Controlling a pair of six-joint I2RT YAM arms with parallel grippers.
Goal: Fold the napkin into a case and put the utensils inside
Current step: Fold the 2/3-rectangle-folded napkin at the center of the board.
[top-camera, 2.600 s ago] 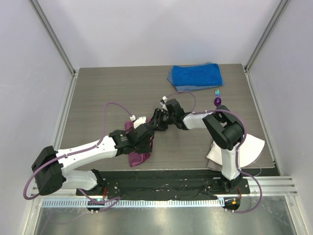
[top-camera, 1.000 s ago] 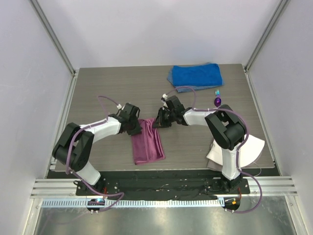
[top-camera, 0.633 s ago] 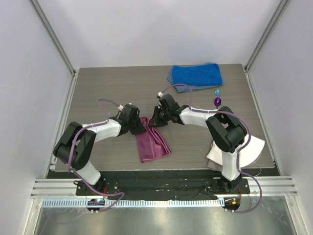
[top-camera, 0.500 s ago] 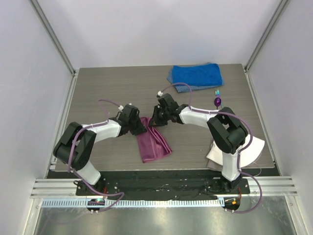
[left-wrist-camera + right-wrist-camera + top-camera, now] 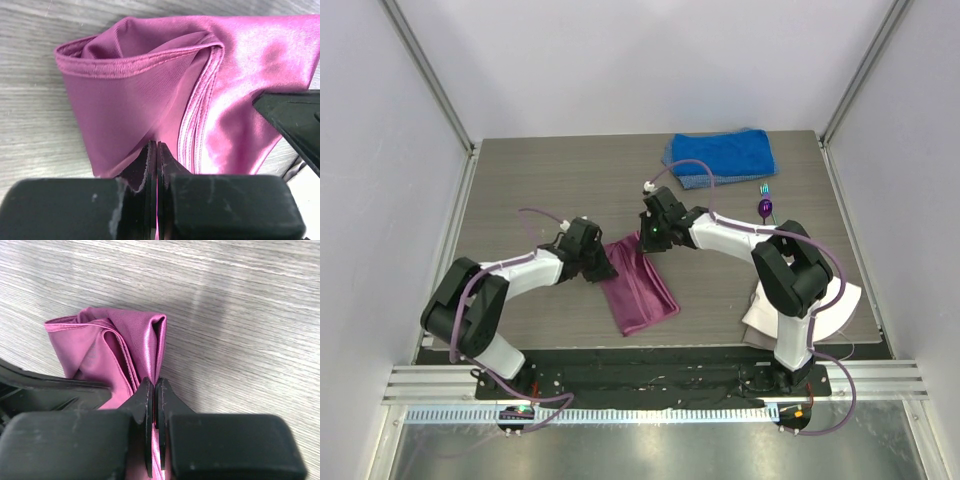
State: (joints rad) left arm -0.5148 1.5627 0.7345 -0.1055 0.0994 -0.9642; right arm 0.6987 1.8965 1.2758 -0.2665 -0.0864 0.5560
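Observation:
The magenta napkin [image 5: 642,292] lies folded in a tilted strip on the table's near middle. My left gripper [image 5: 604,268] is shut on its far left corner, and in the left wrist view the jaws [image 5: 157,149] pinch a layer of the napkin [image 5: 125,95]. My right gripper [image 5: 649,242] is shut on the far right corner. In the right wrist view its jaws [image 5: 154,386] clamp the folded edge of the napkin [image 5: 100,347]. The purple spoon [image 5: 765,207] and the teal fork [image 5: 765,188] lie at the far right, apart from both grippers.
A thick blue towel [image 5: 720,155] lies at the back of the table [image 5: 540,180]. A white cloth [image 5: 832,305] sits by the right arm's base. Grey walls and metal posts close in the table on three sides.
Both grippers have shifted farther back with the napkin's far corners. The napkin has swung from a straight strip into a slanted one, its near end further right.

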